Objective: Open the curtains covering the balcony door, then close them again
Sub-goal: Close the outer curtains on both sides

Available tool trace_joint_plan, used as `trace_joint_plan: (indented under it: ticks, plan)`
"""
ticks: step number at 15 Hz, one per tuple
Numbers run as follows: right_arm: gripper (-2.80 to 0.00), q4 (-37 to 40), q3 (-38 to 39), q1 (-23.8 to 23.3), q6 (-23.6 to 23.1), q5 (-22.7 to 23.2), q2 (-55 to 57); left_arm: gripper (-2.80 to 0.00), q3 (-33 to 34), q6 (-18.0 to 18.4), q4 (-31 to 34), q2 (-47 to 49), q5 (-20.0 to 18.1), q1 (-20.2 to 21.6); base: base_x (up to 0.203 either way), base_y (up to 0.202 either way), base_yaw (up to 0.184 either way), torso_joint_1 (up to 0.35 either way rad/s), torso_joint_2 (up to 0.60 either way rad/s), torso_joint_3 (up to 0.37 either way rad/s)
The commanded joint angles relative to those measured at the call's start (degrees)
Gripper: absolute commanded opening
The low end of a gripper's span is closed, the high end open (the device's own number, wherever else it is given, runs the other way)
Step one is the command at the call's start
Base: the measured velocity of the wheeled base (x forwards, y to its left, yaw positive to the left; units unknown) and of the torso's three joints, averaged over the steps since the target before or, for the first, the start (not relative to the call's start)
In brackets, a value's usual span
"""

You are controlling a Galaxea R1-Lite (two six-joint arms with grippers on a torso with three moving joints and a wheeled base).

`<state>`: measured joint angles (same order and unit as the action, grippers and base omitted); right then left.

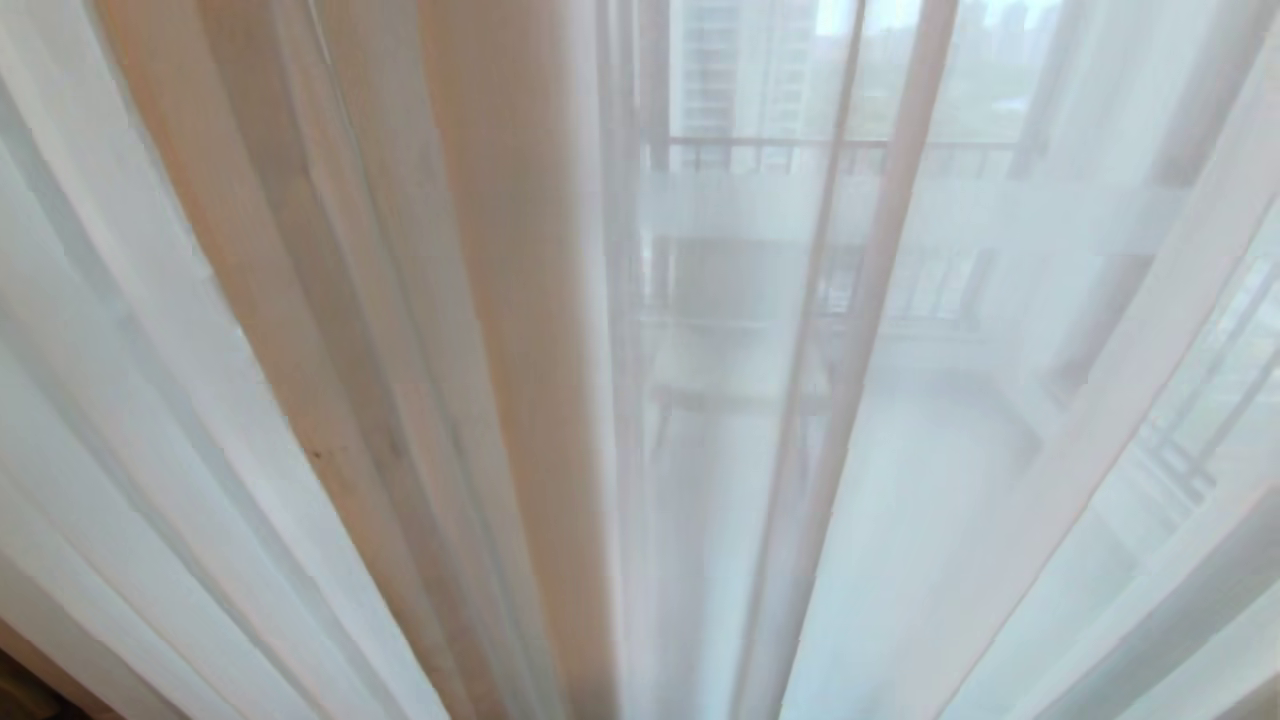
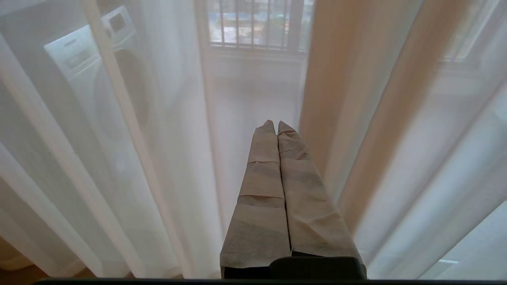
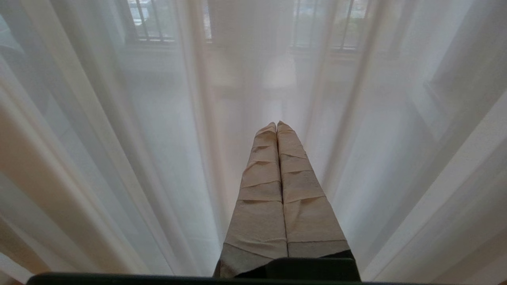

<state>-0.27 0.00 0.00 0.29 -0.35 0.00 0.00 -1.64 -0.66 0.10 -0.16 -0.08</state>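
The curtains (image 1: 480, 300) hang drawn across the whole view: sheer white panels in soft folds around one beige woven fold. Two tape-wrapped claws, left claw (image 2: 276, 126) and right claw (image 3: 276, 126), point at them, fingers pressed together, holding nothing.

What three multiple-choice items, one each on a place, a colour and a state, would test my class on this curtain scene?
1. Seen from the head, where does the beige curtain hang?
A. Left of centre
B. Far right
C. Bunched on the floor

2. What colour is the wrapping on the left tool?
A. Blue
B. Tan
C. Black

3. How does the right tool stand?
A. Wide open
B. Shut on a curtain fold
C. Shut, holding nothing

Answers: 1 A, its folds fall left of the sheer white panel. 2 B, tan tape covers both fingers. 3 C, the fingers meet with no cloth between them.
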Motion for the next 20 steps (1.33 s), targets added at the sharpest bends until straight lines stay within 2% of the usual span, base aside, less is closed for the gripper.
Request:
trace_joint_plan:
  ticks: [1, 20]
  plan:
    - [-2.80, 0.00, 0.00, 0.00, 0.06, 0.00, 0.00, -2.80, 0.00, -0.03, 0.04, -0.10, -0.02, -0.01, 0.000, -0.192, 0.001, 0.007, 0.00, 0.010]
    - [-2.80, 0.00, 0.00, 0.00, 0.06, -0.09, 0.00, -2.80, 0.00, -0.12, 0.13, -0.10, -0.02, -0.01, 0.000, -0.191, -0.007, 0.001, 0.00, 0.002]
